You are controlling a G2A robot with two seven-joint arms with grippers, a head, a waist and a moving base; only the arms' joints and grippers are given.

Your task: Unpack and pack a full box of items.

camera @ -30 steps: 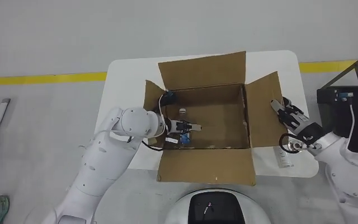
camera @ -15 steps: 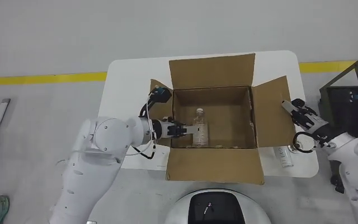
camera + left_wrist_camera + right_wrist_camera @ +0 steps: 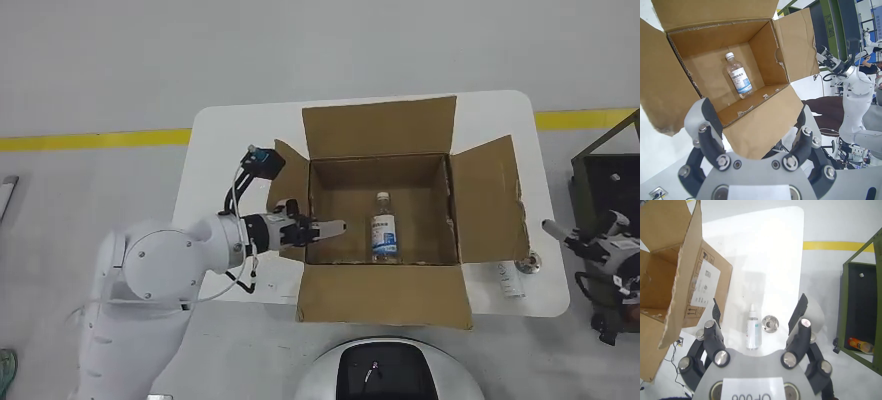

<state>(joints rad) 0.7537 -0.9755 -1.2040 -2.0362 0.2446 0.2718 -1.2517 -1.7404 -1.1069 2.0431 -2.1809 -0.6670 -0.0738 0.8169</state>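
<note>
An open cardboard box (image 3: 480,215) stands in the middle of the white table (image 3: 230,140). On its floor lies a clear water bottle (image 3: 383,238) (image 3: 738,78) with a white cap and a blue label. My left gripper (image 3: 330,230) (image 3: 753,113) hovers open at the box's left wall, above the rim, with nothing in it. My right gripper (image 3: 570,236) (image 3: 759,306) is open and empty past the table's right edge. Below it lie a white spray bottle (image 3: 753,330) (image 3: 510,281) and a round metal flange (image 3: 770,324) (image 3: 529,263).
All the box's flaps (image 3: 708,287) are folded outward; the right one overhangs the table beside the spray bottle. A green rack (image 3: 859,306) stands right of the table, with an orange bottle (image 3: 859,344) low inside it. A yellow floor line (image 3: 90,139) runs behind the table.
The left gripper has moved away from the water bottle, which now lies farther right in the box, and drawn back to the left wall. The right arm has pulled away off the table's right edge.
</note>
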